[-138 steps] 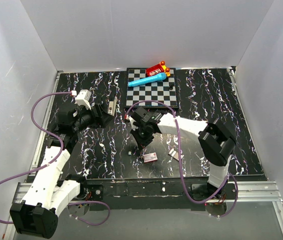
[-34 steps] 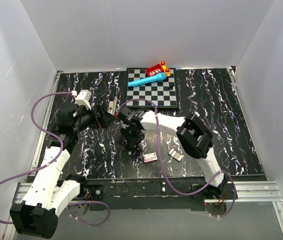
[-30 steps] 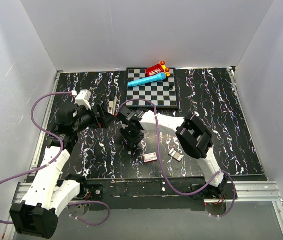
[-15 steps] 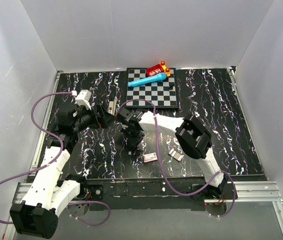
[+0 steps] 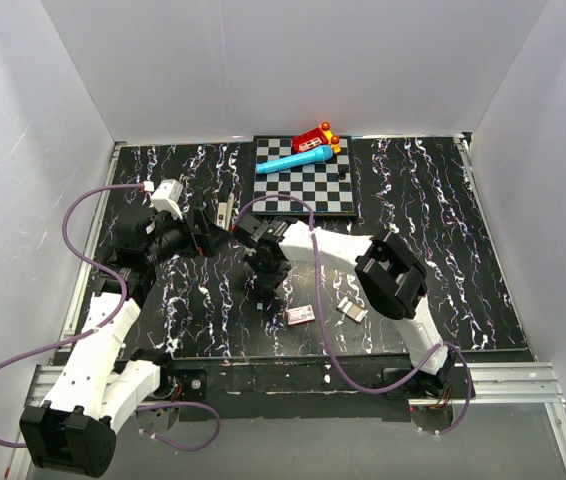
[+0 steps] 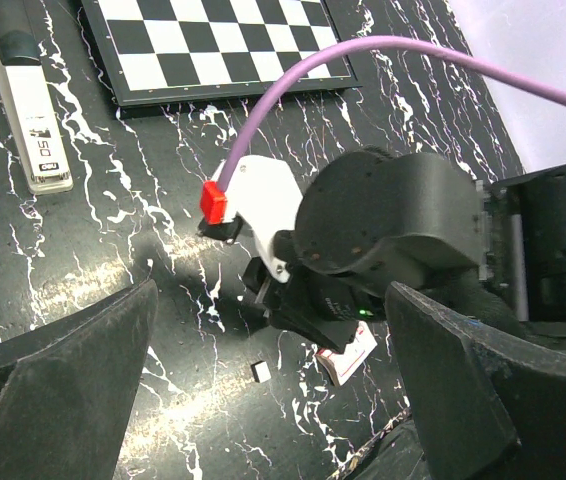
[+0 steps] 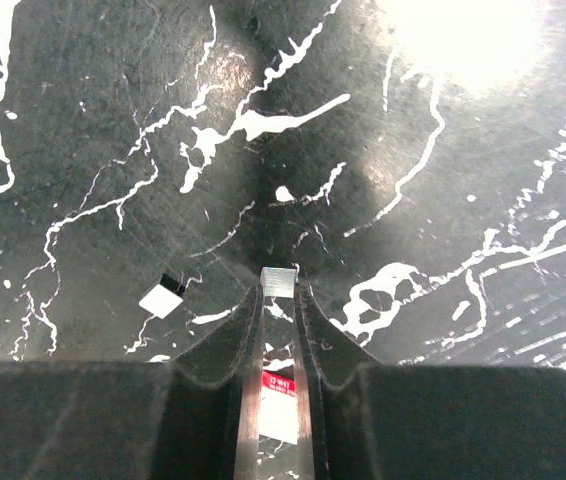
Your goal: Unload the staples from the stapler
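The stapler (image 5: 225,212) lies on the black marbled table, light grey with a dark end. In the left wrist view it sits at the top left (image 6: 27,106). My left gripper (image 5: 211,236) is just left and in front of it, wide open and empty (image 6: 268,395). My right gripper (image 5: 268,288) points down at the table in the middle. Its fingers are shut (image 7: 279,287) on a small silvery strip of staples (image 7: 279,280), held at the tips just above the table. A small loose staple piece (image 7: 161,300) lies to the left of it (image 6: 260,370).
A pink-and-white box (image 5: 301,316) lies near the front edge, right of my right gripper (image 6: 348,355). Loose staple strips (image 5: 349,308) lie further right. A chessboard (image 5: 293,190) at the back carries a blue marker (image 5: 298,157), a red toy (image 5: 315,137) and a black pawn (image 5: 343,175).
My right gripper has shifted left and a little back, and its elbow has swung in. In the last half second it still moves. The left arm has not moved.
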### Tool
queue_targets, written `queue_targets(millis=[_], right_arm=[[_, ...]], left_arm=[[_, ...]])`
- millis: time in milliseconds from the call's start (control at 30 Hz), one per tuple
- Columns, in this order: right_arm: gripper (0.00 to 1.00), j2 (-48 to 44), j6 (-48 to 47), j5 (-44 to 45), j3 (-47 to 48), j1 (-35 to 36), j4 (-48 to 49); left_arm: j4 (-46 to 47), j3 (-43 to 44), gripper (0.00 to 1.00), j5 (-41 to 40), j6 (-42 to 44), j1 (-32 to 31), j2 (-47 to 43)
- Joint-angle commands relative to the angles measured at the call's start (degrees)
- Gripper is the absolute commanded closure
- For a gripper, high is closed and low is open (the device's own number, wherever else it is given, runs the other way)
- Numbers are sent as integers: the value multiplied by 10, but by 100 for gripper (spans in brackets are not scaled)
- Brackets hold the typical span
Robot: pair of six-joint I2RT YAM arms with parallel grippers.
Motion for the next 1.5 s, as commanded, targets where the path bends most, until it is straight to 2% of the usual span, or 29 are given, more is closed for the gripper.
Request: queue_targets(millis=[0,433,867,1000,1133,1300,1467], right_arm=[[85,-82,6,29,-18,2,-11],[85,-282,68,87,-181,-3,-19],[82,-462,293,177,-360,-15,-5],[83,-469,359,203,-377,-21,-28],[88,-446,411,223,-368,-26,-63],[94,-434,481,197,-385,-49,-70],[93,-444,544,220,-407,-56,-80]], left_arm=[[-1,6,2,0,1,-2,-5],[1,4,2,7,-2,-2,-9],[1,2,2,10,-4,-3,-15],[1,2,2,11,-4,-5,-17],[2,2,2,11,-5,-6,-18],[2,2,2,11,-5,-10,-19],[2,2,2,11,-5,-13,-20]])
